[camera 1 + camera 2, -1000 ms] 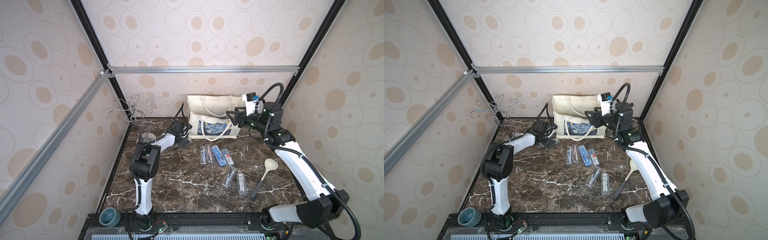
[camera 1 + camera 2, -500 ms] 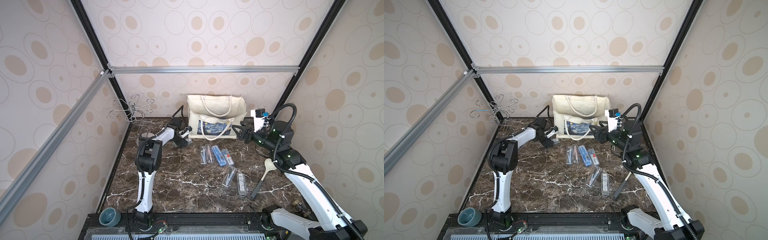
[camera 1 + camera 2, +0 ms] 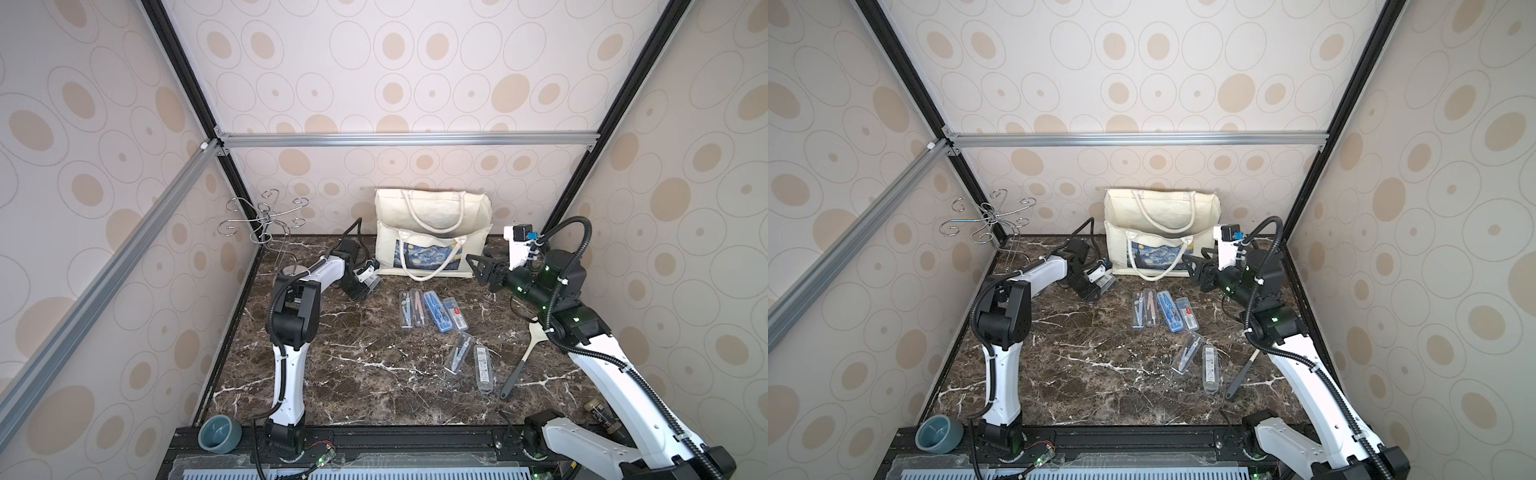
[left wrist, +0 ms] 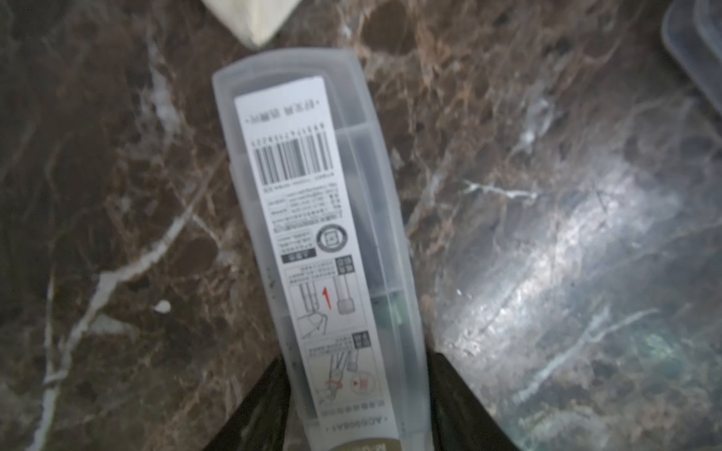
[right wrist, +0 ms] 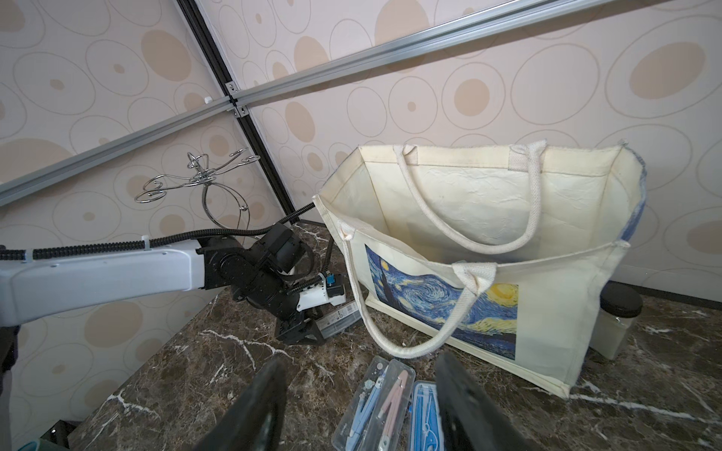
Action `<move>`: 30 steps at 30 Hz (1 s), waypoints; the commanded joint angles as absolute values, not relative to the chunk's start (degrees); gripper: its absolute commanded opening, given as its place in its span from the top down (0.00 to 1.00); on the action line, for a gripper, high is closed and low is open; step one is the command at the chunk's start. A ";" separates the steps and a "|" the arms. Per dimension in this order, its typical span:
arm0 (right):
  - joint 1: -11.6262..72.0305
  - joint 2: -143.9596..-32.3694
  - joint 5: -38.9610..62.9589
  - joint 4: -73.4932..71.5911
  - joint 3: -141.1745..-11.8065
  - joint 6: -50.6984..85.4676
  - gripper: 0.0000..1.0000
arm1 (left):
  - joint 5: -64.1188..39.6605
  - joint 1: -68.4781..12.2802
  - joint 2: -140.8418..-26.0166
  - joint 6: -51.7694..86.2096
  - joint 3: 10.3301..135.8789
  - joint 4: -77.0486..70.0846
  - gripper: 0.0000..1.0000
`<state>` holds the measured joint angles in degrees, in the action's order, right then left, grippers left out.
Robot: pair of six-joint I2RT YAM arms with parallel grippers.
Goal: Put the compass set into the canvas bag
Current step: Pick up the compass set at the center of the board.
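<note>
Left wrist — left pincer [image 4: 353, 363], earlier wide, now tight on compass set [image 4: 312, 218] — right pincer [image 5: 359, 359] spread

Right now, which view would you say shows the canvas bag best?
Right wrist view: the canvas bag is large, mouth open, print visible. Both top views show it small and far; the left wrist view catches only a cream corner.

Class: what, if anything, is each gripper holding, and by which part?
Left gripper pinches the clear labelled compass case across its long edges at one end; right gripper holds nothing.
</note>
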<state>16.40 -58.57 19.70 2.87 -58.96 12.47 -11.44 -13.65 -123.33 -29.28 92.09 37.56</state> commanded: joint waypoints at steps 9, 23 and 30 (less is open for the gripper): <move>16.27 -58.00 20.82 -1.76 -57.21 14.39 0.37 | -6.14 -14.88 -112.26 -26.33 77.32 27.27 0.56; 16.27 -62.27 26.74 0.35 -57.00 17.77 0.37 | -13.75 -20.29 -89.57 -18.53 56.42 5.40 0.57; 17.57 -66.94 29.71 0.00 -57.12 23.48 0.38 | -19.27 -26.98 -79.98 -13.16 48.11 -6.29 0.56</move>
<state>16.69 -65.84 27.35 0.64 -57.52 20.23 -15.25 -24.62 -82.65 -16.51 49.76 1.69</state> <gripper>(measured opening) 0.624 0.456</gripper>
